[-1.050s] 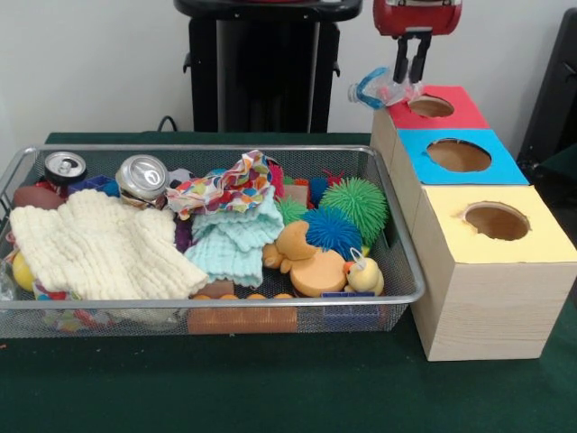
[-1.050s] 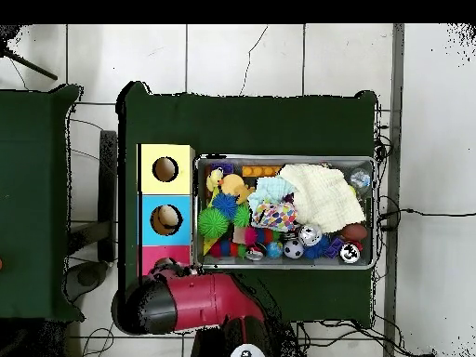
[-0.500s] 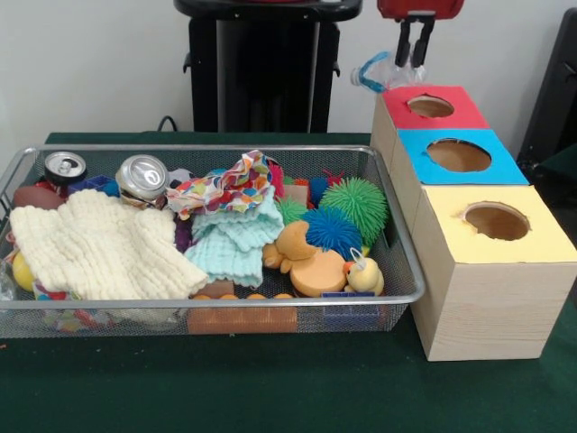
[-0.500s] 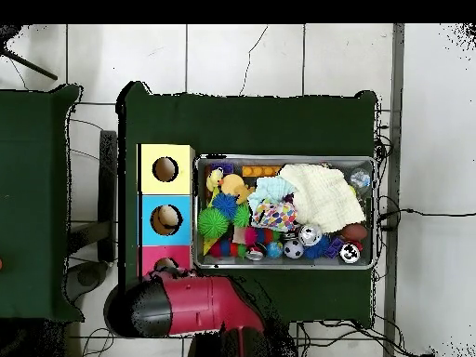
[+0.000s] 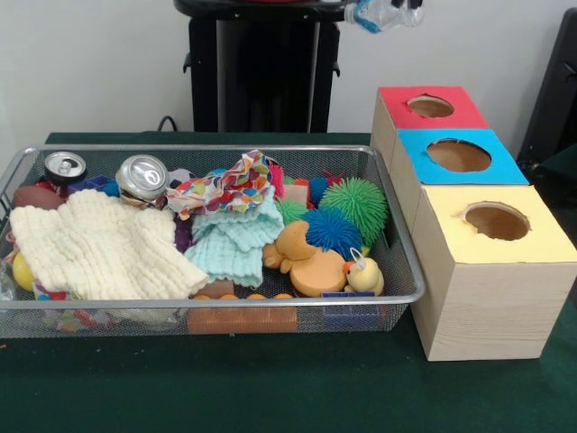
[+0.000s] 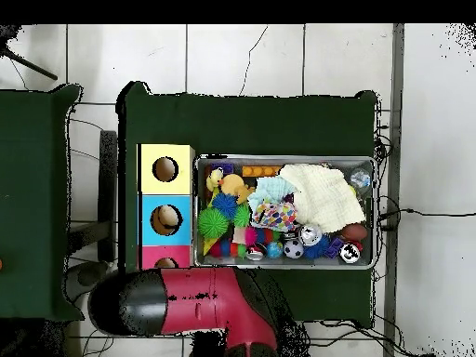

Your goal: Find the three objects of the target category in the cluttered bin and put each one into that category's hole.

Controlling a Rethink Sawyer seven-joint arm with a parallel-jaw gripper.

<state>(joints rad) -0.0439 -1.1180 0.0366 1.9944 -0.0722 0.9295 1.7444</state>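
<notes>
The clear crumpled plastic bottle with a blue end [image 5: 383,13] has risen from just beside the red-topped wooden box [image 5: 431,106] to the very top edge of the front view, well above that box's hole. The red housing that carried it a second ago has left that view (only the bottle and the tips of the dark fingers show now). From overhead, the red and black arm [image 6: 186,302] has swung further out, and now covers more of the red-topped box than before.
</notes>
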